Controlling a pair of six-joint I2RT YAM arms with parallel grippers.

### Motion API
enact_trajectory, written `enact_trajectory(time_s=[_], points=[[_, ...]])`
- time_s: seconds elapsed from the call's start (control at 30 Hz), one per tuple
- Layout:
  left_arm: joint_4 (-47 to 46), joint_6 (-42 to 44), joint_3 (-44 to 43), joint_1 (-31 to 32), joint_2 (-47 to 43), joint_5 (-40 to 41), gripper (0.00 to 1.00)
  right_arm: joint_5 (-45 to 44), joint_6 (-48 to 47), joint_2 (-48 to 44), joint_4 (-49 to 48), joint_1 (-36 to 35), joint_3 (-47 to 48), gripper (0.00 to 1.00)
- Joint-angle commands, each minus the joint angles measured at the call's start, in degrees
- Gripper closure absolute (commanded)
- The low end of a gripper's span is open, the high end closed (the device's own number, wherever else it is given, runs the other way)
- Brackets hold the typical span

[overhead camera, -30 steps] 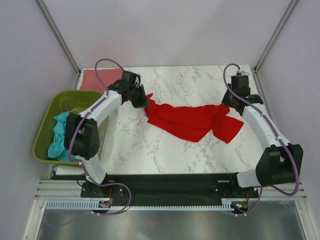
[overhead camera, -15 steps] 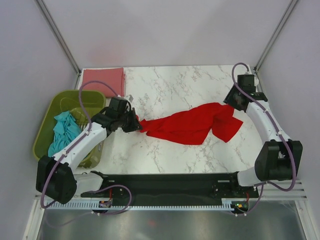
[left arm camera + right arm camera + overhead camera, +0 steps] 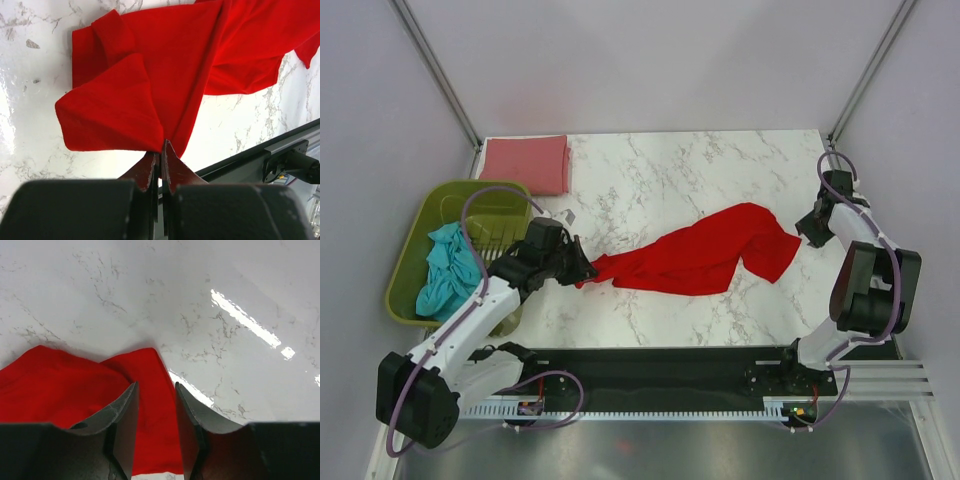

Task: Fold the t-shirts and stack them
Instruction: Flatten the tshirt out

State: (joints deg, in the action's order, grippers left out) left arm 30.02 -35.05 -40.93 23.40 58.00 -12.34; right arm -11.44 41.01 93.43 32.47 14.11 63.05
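**Red shirt pinched at its left end, free at its right**

Nearest the arm bases, the left gripper is pressed fully together on a pinched fold at the left end of the red shirt, low over the table. From that pinch the shirt runs as a crumpled band up and to the right across the middle of the marble, widening toward its right end. There the right gripper stands with its jaws part-way apart over the shirt's edge. Cloth shows through the gap, but neither finger clasps it. Left of the table, the teal shirt lies bunched in the basket. At the far left corner, the pink shirt lies folded flat.
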Motion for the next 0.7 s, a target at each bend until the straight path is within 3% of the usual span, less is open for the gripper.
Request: enact_trajectory(time_s=[0.0,0.5,0.6,0.67], points=[[-1.6,-1.4,1.0,0.2,-0.4,0.4,0.98,0.2,1.0,1.1,-7.4,0.3,-0.6,0.58],[-1.6,-1.4,0.3,0.2,-1.5,0.4,0.98,0.2,-4.2,11.2,-14.2,0.5,-2.0,0.59],[-1.6,-1.4,0.1,0.2,-1.6,0.4,0.98,0.0,-4.0,11.9,-14.5,0.5,-2.9,0.67],[-3.4,-1.2,-0.5,0.2,-1.0,-0.7,0.98,-0.2,-4.1,11.9,-14.6,0.5,-3.1,0.88]])
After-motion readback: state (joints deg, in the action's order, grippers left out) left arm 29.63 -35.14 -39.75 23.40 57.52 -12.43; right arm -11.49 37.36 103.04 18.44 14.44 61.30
